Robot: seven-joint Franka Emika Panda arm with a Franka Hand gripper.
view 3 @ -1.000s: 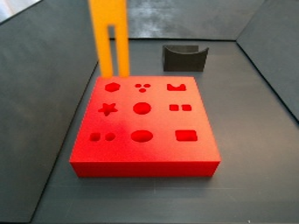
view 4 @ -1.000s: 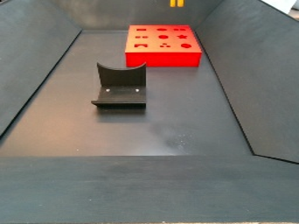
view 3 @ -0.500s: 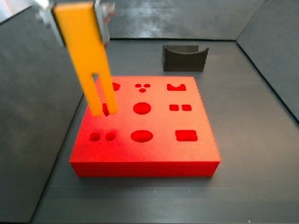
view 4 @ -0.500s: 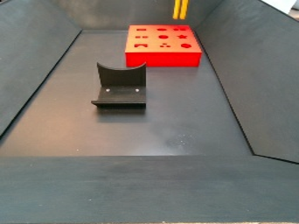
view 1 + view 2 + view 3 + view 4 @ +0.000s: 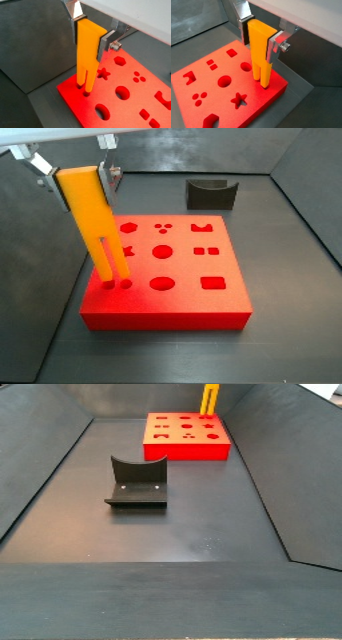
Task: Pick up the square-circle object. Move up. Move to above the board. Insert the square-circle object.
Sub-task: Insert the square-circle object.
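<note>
Lower than half a second ago, the bar (image 5: 96, 223) now has its two prongs at the board (image 5: 187, 303), right at the paired hole near the frame's lower left, where before its tips hung at the star hole. In that side view the gripper (image 5: 75, 170) sits at the upper left, its jaws clamped on the bar's top end, and the bar leans slightly. In a side view from the far end, only a short yellow stretch of bar (image 5: 209, 397) shows above the board's (image 5: 186, 450) back edge at the top of the frame, with the fixture (image 5: 136, 484) well apart on the desk (image 5: 187, 534). In both wrist views the silver fingers (image 5: 106, 38) grip the bar (image 5: 87, 55) on its flat sides, and the prong tips hover just above the red surface near the corner of the board (image 5: 198, 107). Judging from this, insertion has not yet begun.
</note>
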